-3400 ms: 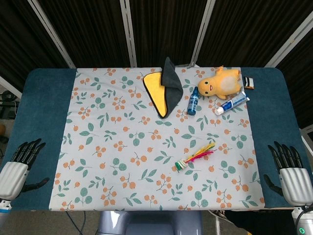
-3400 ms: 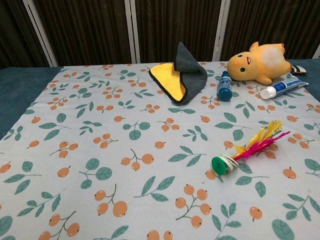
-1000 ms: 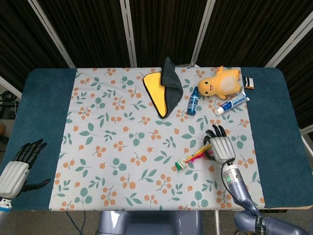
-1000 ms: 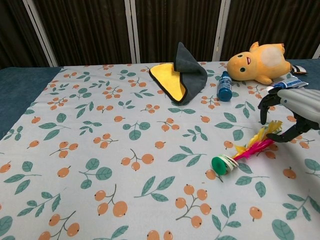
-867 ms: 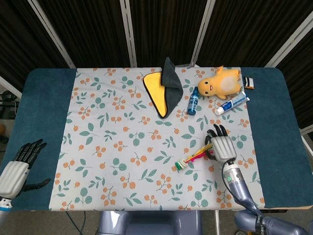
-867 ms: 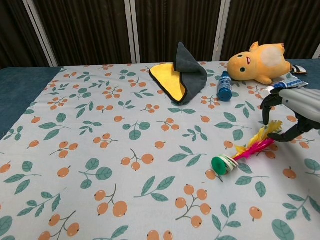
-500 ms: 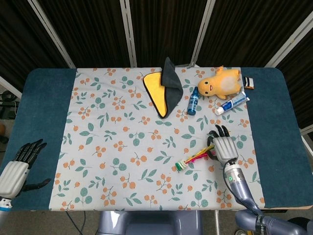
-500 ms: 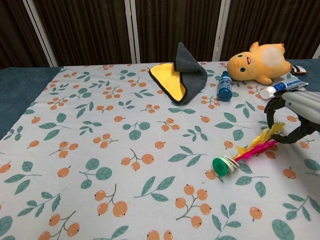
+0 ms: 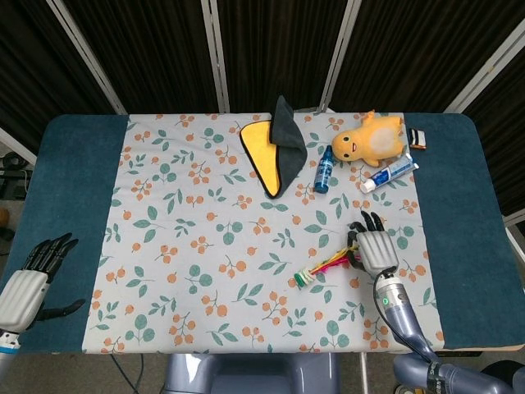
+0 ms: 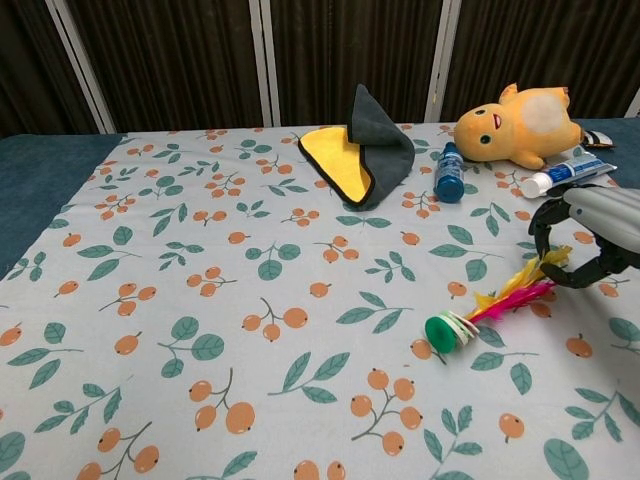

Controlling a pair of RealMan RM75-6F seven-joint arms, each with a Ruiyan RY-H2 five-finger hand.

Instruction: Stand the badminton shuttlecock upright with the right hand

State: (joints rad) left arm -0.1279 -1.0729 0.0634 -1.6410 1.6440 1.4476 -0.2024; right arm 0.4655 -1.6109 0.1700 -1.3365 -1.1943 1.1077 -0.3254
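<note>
The shuttlecock point(image 9: 324, 267) point(image 10: 490, 305) lies on its side on the patterned cloth, right of centre. Its green-capped base points to the front left and its pink and yellow feathers point to the back right. My right hand point(image 9: 376, 248) point(image 10: 590, 235) curls over the feather end, fingers above and thumb below, pinching the feather tips. The base still touches the cloth. At the table's front left corner, far from everything, my left hand point(image 9: 29, 283) hovers with its fingers apart and nothing in it.
At the back stand a yellow plush toy point(image 9: 369, 139) point(image 10: 520, 120), a blue bottle point(image 9: 324, 171) point(image 10: 449, 173), a toothpaste tube point(image 9: 388, 175) point(image 10: 565, 172), a folded yellow-and-grey cloth point(image 9: 275, 152) point(image 10: 360, 150) and a small box point(image 9: 418, 138).
My right hand came in from the table's front right edge and closed its fingers round the feather end. The shuttlecock's base shifted slightly. The left hand stayed put.
</note>
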